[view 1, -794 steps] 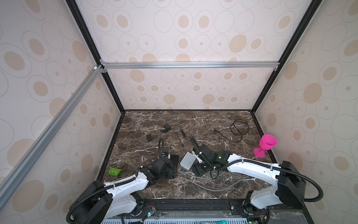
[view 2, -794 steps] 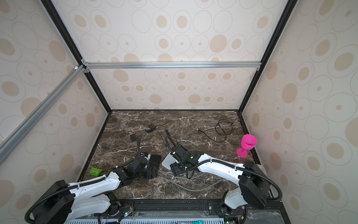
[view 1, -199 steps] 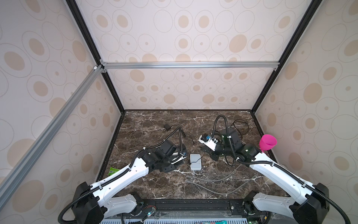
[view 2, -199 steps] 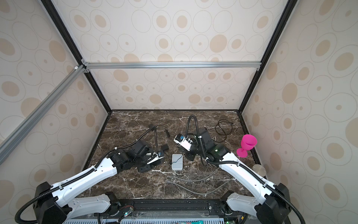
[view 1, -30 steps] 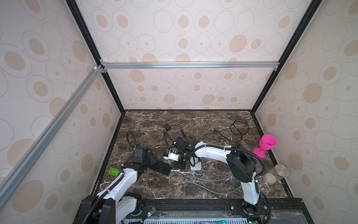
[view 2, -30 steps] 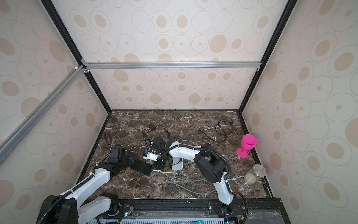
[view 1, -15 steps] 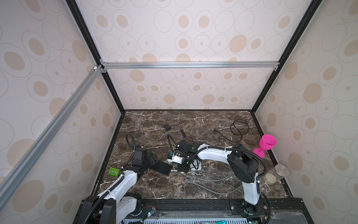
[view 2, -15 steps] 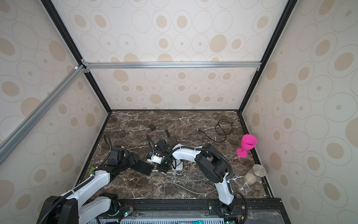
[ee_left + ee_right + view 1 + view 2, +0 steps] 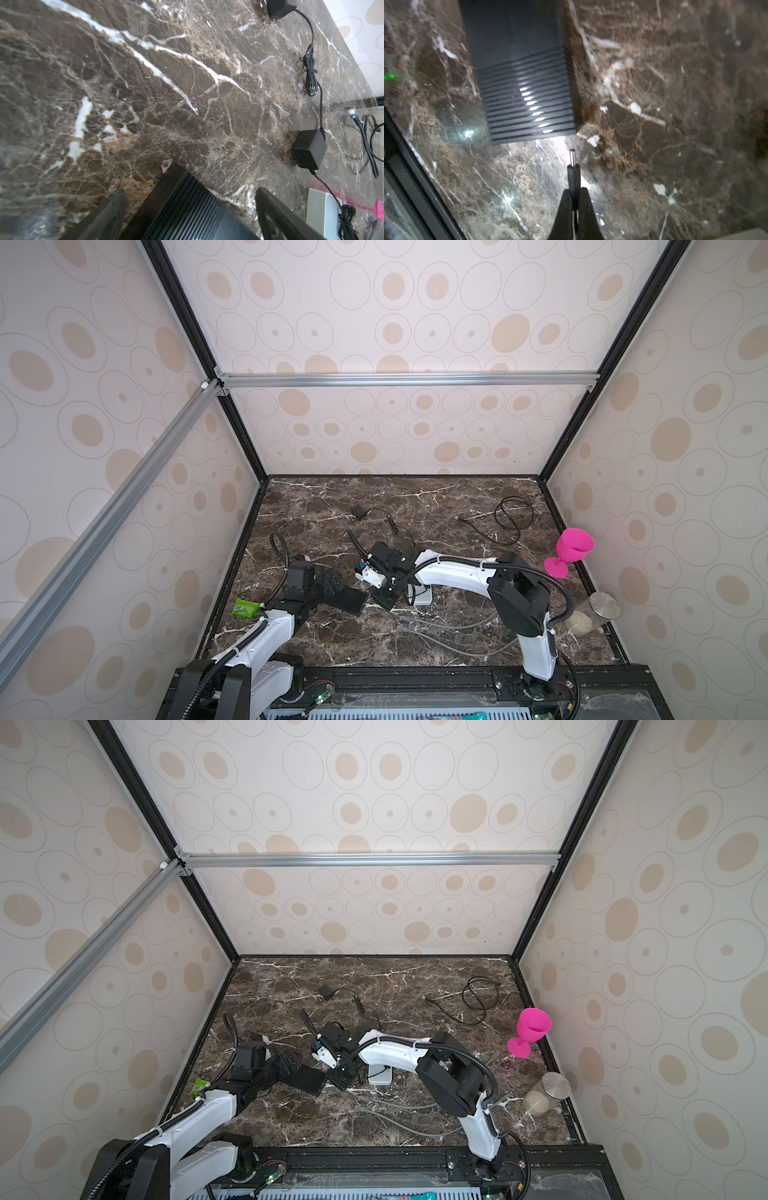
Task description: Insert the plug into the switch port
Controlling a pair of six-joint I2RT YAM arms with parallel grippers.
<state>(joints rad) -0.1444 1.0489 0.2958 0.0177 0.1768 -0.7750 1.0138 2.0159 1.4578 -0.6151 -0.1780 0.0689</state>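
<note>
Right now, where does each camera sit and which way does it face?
Top views: high in front, looking down at the marble table; left arm and right arm show.
Left wrist: behind the open left claw, looking along the table over the switch; both fingers show.
Right wrist: behind the right claw, shut on the plug, facing the switch.
Shared: every view shows the switch.

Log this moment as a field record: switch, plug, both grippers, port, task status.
switch: black ribbed box, flat on the marble table
plug: barrel type, metal tip aimed at the switch, a gap between them
left gripper: open, jaws either side of the switch's end
right gripper: shut on the plug
port: not visible in any view
status: plug not yet inserted
</note>
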